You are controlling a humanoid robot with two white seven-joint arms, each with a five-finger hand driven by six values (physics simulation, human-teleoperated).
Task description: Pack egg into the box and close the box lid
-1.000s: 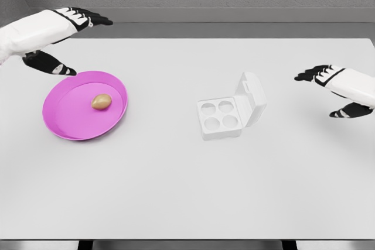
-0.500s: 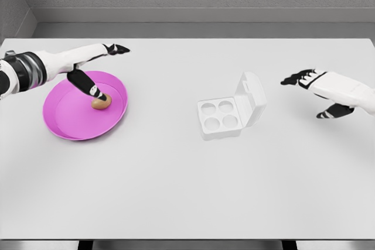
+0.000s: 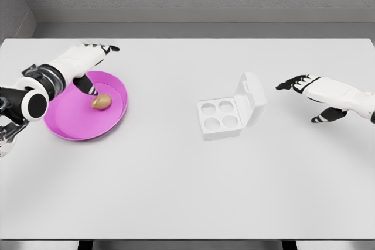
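A white table (image 3: 176,185) stood before a grey wall, seen from the head view. The left hand (image 3: 82,62) hovered over the far left edge of a pink plate (image 3: 70,124), fingers spread and grasping nothing; its dark thumb (image 3: 87,86) pointed down toward the plate, just beside the egg (image 3: 101,102) but not visibly touching it. The egg was tan-brown, smooth and oval, lying on its side slightly right of the middle of the plate. The plate was round and shallow with a raised rim.

Well to the right, near the middle of the table, sat the white box (image 3: 221,118). Its tray had four round wells in a two-by-two grid, all vacant. The lid (image 3: 251,99) was hinged along the right side of the tray and stood raised, tilted away to the right.

The right hand (image 3: 313,89) hovered to the right of the box, apart from the lid, fingers extended toward it and released, holding nothing.
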